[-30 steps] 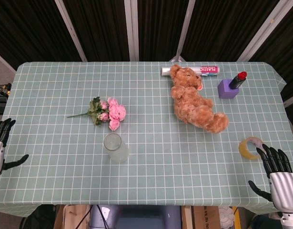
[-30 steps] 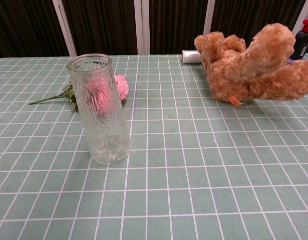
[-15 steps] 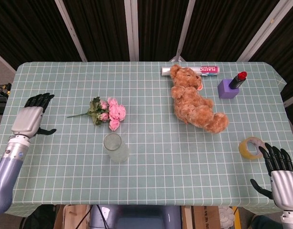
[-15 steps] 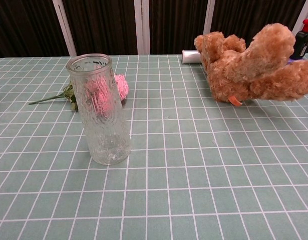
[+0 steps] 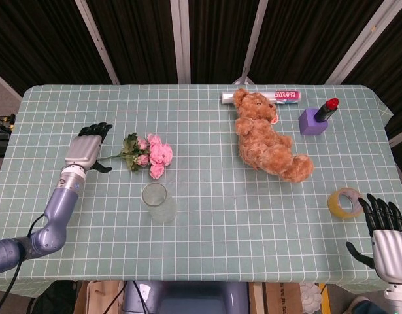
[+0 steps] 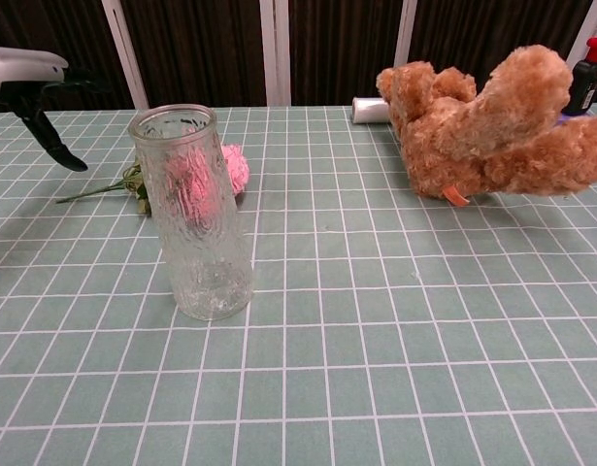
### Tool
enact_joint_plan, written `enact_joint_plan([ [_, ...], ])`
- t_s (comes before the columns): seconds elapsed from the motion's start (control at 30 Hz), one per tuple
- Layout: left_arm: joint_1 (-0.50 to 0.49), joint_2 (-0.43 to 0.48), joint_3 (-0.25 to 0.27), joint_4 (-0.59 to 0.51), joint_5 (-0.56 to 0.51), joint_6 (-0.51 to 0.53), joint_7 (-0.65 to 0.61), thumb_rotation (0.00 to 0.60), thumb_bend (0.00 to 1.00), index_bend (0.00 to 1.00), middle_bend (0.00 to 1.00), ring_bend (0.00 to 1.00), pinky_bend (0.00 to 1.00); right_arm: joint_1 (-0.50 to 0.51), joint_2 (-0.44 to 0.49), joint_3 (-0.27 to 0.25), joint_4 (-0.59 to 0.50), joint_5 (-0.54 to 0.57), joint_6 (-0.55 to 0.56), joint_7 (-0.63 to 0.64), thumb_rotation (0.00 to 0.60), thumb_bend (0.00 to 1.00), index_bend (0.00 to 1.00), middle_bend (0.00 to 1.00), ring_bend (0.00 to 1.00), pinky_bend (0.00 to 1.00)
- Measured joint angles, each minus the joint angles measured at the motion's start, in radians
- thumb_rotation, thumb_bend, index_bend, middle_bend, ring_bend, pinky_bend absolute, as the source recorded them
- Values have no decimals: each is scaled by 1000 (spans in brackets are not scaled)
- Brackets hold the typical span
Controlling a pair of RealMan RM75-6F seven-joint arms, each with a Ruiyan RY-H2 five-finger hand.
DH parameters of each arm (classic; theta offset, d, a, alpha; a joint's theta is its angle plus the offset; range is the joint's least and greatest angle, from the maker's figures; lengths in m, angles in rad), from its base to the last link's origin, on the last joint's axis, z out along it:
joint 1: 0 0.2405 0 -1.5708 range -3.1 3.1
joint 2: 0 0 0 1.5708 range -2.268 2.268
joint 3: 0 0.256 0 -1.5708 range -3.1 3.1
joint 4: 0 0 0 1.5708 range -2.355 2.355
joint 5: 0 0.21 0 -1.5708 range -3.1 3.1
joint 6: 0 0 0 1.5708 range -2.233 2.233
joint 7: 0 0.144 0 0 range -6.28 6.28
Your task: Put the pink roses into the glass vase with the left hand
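The pink roses (image 5: 152, 156) lie flat on the checked tablecloth left of centre, stem pointing left; in the chest view the roses (image 6: 238, 167) show partly behind the vase. The glass vase (image 5: 158, 202) stands upright and empty just in front of them, and is the nearest thing in the chest view as the vase (image 6: 193, 214). My left hand (image 5: 87, 147) hovers open over the stem's left end, holding nothing; the chest view shows the left hand (image 6: 26, 85) above the table at the far left. My right hand (image 5: 385, 237) hovers open at the table's front right corner.
A brown teddy bear (image 5: 267, 139) lies right of centre, with a tube (image 5: 279, 97) behind it. A purple block (image 5: 312, 122) carrying a red-capped bottle (image 5: 327, 109) stands at the back right. A roll of tape (image 5: 343, 202) lies near my right hand.
My left hand has swept in from the table's left edge toward the rose stem and now shows in the chest view. My right hand drifted slightly lower.
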Motion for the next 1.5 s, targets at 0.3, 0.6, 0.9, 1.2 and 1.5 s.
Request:
enact_joint_plan([
  [0.3, -67, -97, 12, 125, -18, -59, -27, 600, 164, 38, 5, 0, 19, 6, -4, 8, 1, 23, -11, -11, 600, 221, 82, 54, 0, 0],
  [0.6, -109, -176, 24, 240, -10, -120, -71, 600, 164, 39, 5, 0, 20, 11, -9, 10, 3, 33, -21, -23, 600, 221, 83, 54, 0, 0],
  [0.9, -138, -255, 25, 313, 47, -155, -149, 600, 164, 46, 9, 0, 22, 12, -11, 9, 3, 40, -22, -27, 600, 221, 82, 54, 0, 0],
  [1.2, -162, -301, 53, 348, 84, -150, -148, 600, 219, 100, 130, 75, 163, 11, -8, 6, 5, 33, -21, -14, 600, 220, 83, 54, 0, 0],
  [1.5, -177, -341, 72, 384, 53, -71, -81, 600, 298, 150, 183, 112, 215, 15, -7, 3, 8, 31, -29, -3, 600, 220, 82, 53, 0, 0],
])
